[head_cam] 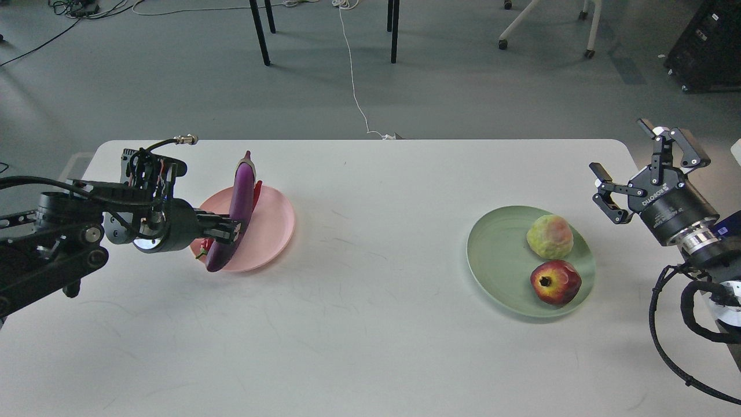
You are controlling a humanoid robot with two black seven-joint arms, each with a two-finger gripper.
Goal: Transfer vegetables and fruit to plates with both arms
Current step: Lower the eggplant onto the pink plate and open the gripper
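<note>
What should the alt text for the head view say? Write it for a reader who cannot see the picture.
The left gripper holds a purple eggplant over a pink plate, where a red chilli is partly hidden. The green plate carries a yellow-green fruit and a pomegranate; the right gripper is open beside it.

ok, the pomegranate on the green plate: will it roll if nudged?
Probably yes. The pomegranate is round and sits loose on the shallow green plate, so a nudge could roll it toward the rim. Its skin looks glossy, so hand fingers may slip. The dark crown faces upward, so it isn't steadying it. The yellow-green fruit beside it might get bumped.
</note>
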